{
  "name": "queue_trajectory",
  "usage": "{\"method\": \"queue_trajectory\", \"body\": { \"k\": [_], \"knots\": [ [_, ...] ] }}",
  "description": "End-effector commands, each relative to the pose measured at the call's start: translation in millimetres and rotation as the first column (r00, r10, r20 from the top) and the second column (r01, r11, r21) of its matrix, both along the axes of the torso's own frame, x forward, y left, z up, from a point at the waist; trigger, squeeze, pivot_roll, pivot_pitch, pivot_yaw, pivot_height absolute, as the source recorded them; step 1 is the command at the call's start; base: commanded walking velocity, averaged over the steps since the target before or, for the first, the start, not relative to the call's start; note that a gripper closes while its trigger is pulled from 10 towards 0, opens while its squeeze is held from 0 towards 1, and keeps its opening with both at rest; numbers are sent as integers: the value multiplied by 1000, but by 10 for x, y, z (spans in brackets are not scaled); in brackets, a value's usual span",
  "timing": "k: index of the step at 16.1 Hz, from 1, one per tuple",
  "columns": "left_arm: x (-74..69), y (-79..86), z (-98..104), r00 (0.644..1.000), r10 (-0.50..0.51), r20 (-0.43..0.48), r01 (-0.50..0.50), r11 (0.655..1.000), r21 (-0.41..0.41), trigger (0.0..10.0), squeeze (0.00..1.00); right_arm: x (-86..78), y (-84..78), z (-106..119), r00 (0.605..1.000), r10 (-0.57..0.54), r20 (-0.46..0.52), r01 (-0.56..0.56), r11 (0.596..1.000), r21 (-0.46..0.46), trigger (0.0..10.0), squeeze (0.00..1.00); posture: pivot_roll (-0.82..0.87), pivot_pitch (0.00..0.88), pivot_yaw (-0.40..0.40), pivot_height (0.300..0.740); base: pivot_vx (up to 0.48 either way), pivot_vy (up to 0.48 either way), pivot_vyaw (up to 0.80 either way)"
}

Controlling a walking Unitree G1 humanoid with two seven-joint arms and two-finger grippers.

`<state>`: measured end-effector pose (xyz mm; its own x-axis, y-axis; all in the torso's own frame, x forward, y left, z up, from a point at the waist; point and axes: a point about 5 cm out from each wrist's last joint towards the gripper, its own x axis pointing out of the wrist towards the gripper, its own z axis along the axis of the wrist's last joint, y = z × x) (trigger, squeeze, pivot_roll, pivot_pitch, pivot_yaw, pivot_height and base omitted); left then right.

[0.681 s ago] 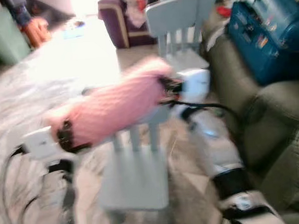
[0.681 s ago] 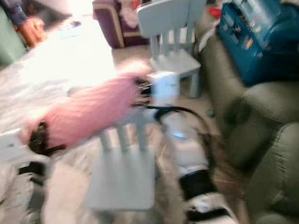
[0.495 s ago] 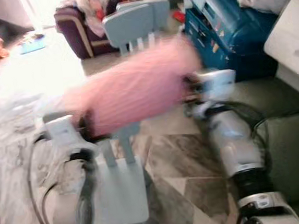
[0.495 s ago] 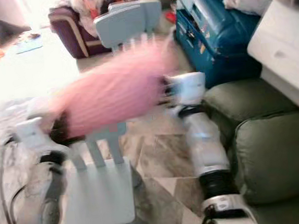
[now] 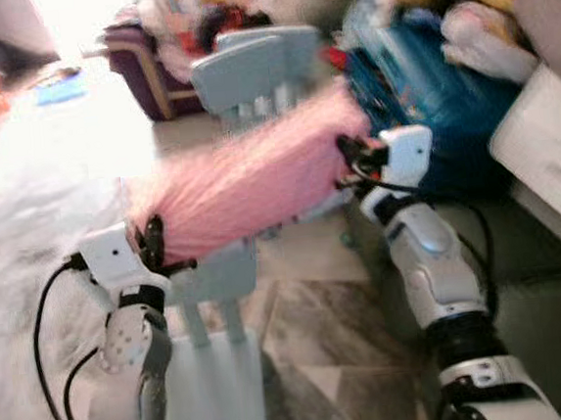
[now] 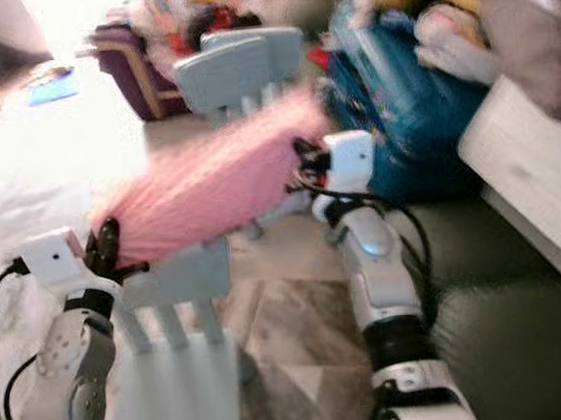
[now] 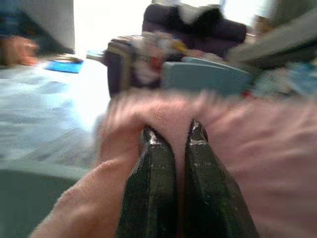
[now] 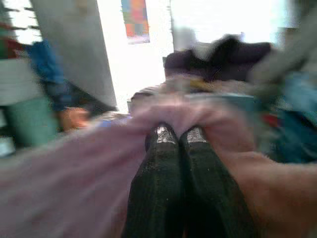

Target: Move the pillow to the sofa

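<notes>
Lifted higher, pillow spans both pinching grippers.

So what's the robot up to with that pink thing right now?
It is carrying a pink pillow in the air, one gripper pinching each end. The left gripper is shut on the lower end and the right gripper on the higher end, so the pillow hangs tilted above a small pale blue chair. The green sofa lies off to the robot's right, and the pillow is not on it yet. The picture is blurred, as if the robot is moving.
</notes>
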<state>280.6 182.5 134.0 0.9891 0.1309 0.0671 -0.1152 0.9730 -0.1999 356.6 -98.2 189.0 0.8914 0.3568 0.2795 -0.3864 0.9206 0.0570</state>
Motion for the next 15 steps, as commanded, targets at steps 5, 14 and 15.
{"method": "queue_trajectory", "body": {
  "k": [5, 14, 15],
  "knots": [
    [-46, 98, -31, 1000, 14, -6, -14, 999, -46, 10000, 0, -16, 124, 85, 998, 50, 37, -50, 999, -7, 0, 0, -171, 0, 57, 740, 0, 0, 0],
    [-58, 97, -63, 998, -19, -60, 12, 993, -121, 10000, 0, -33, 122, 21, 999, 46, -8, -46, 999, -14, 1569, 0, -173, 0, 49, 740, 0, 0, 0],
    [-62, 73, -35, 998, -26, -49, 22, 996, -85, 10000, 0, -33, 104, 19, 999, 40, -13, -40, 999, -23, 9608, 0, -179, 0, 48, 740, 0, 0, 0]
  ]
}}
